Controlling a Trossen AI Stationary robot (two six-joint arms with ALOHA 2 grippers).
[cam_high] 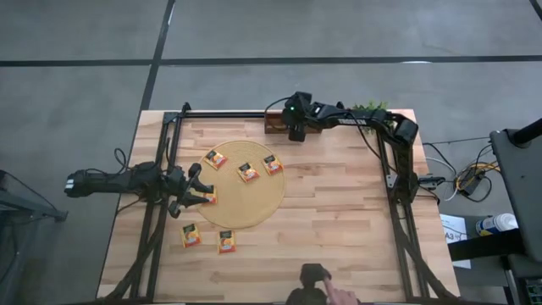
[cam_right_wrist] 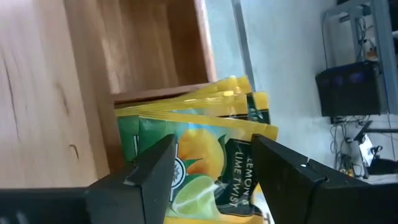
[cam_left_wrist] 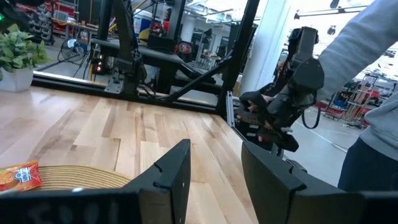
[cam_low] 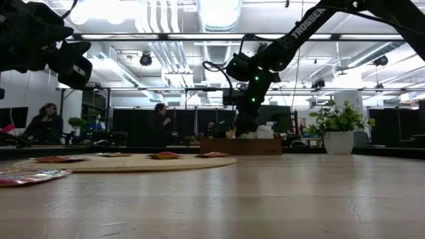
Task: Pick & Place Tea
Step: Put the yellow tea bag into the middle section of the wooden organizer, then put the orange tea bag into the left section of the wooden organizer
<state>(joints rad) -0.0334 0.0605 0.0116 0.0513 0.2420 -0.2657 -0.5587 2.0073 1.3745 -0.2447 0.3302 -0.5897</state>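
Several orange tea sachets lie flat: some on the round tan mat (cam_high: 246,191), such as one (cam_high: 247,172) and another (cam_left_wrist: 18,176), and two on the bare table (cam_high: 190,235) (cam_high: 227,242). Green-yellow sachets (cam_right_wrist: 214,155) stand on edge in one compartment of the brown wooden tray (cam_high: 275,125) (cam_low: 240,146). My right gripper (cam_high: 296,133) (cam_right_wrist: 214,174) reaches down into that compartment, open, with a finger on either side of the front sachet. My left gripper (cam_high: 199,188) (cam_left_wrist: 214,180) is open and raised above the mat's left edge (cam_low: 63,56). My right gripper comes at the upright green-yellow sachets (cam_right_wrist: 205,149) from above, with its open fingers (cam_right_wrist: 152,177) on either side of them. I cannot tell whether the fingers touch the sachets.
A potted plant (cam_high: 368,108) (cam_low: 335,126) stands at the far edge, right of the tray. A person in a grey sleeve (cam_left_wrist: 367,56) holds a dark device (cam_high: 315,280) at the table's near edge. Bare wood (cam_high: 339,212) lies right of the mat.
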